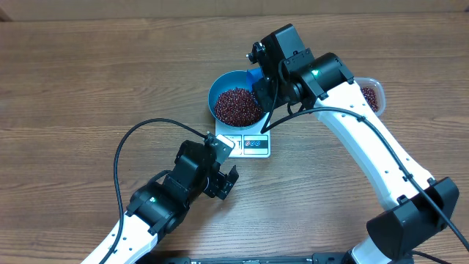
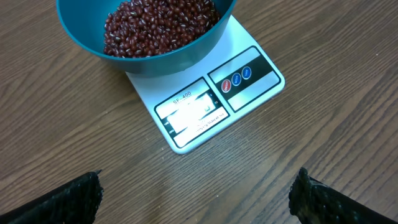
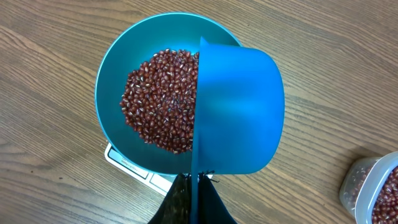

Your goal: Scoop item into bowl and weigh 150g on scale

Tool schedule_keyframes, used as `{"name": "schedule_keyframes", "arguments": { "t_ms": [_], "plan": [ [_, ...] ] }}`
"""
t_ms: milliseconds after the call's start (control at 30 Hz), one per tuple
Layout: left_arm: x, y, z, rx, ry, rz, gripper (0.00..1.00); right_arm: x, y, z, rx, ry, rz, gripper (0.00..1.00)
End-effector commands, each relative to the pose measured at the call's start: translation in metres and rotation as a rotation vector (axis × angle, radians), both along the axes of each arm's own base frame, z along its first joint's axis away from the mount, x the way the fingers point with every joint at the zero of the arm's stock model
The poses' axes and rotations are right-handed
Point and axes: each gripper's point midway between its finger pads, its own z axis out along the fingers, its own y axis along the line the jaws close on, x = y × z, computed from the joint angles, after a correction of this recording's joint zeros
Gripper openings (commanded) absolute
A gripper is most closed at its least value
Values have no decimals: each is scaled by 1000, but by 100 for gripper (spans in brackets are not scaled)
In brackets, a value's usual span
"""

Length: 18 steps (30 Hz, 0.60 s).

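The blue bowl [image 1: 217, 86] stands on the white scale [image 1: 253, 144] and holds a heap of maroon beans [image 1: 236, 106]. In the right wrist view my right gripper [image 3: 198, 186] is shut on the handle of a small blue scoop [image 3: 239, 112]. The scoop is turned on its side over the right part of the bowl [image 3: 115, 74], covering some of the beans [image 3: 161, 99]. Its inside is hidden. My left gripper [image 2: 196, 196] hangs open over bare wood just in front of the scale [image 2: 217, 99], with nothing between its fingers [image 2: 74, 199].
A clear plastic tub [image 1: 370, 94] with more beans stands to the right of the bowl, seen again as the tub [image 3: 376, 186] at the right wrist view's lower right edge. The right arm [image 1: 366, 147] reaches over the table's right side. A black cable [image 1: 128, 143] loops at the left arm.
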Motion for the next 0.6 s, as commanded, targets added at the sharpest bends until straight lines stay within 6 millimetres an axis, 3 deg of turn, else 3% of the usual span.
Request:
{"name": "schedule_keyframes", "arguments": {
  "t_ms": [0, 400, 567],
  "plan": [
    [1, 3, -4, 10, 6, 13, 100, 2, 1, 29, 41, -66, -5, 4],
    [1, 3, -4, 10, 6, 13, 100, -2, 7, 29, 94, -30, -21, 4],
    [1, 3, -4, 10, 6, 13, 100, -7, 11, 34, 264, 81, -49, 4]
  ]
}}
